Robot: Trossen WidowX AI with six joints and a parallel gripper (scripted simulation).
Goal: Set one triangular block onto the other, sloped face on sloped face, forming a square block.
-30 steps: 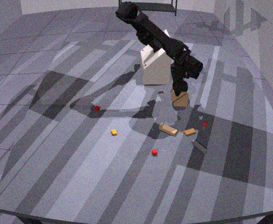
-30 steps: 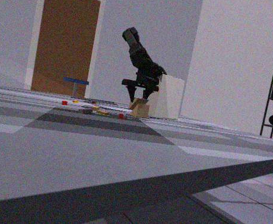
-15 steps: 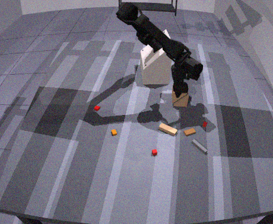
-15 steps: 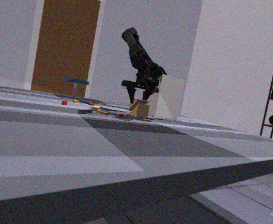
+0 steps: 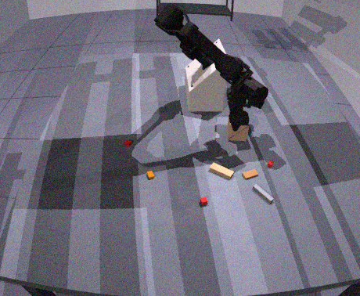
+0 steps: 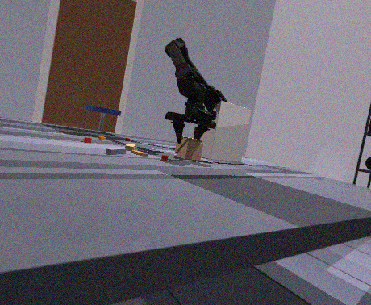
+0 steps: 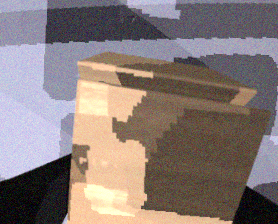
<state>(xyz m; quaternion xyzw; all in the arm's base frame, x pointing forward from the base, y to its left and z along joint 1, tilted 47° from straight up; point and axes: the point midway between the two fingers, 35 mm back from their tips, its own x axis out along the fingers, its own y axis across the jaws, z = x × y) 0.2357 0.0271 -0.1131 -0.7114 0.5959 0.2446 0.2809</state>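
Hand (image 5: pixel 239 128) (image 6: pixel 189 139) clamped on upper block (image 6: pixel 181 144) (image 7: pixel 160 150); lower block (image 6: pixel 192 150) (image 7: pixel 170 80) may shift if pressed w/ ends uneven.

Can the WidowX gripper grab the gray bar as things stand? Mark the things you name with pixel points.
Probably not yet: the gripper (image 5: pixel 238 130) (image 6: pixel 189 139) is shut on the upper triangular block (image 6: pixel 181 144), so it must release that first.

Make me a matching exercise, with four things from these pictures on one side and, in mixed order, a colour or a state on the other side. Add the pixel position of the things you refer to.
Column one:
1. tool (image 5: pixel 238 127) (image 6: pixel 188 139) (image 7: pixel 151 171)
2. thin bar (image 5: pixel 263 193) (image 6: pixel 115 152)
3. door (image 6: pixel 89 56)
4. shelf rack (image 5: pixel 196 9) (image 6: pixel 368 118)

Column two:
A. brown
B. black
C. closed on a triangular block (image 5: pixel 239 131) (image 6: pixel 181 144) (image 7: pixel 110 160)
D. grey

Right pairs: 1-C, 2-D, 3-A, 4-B
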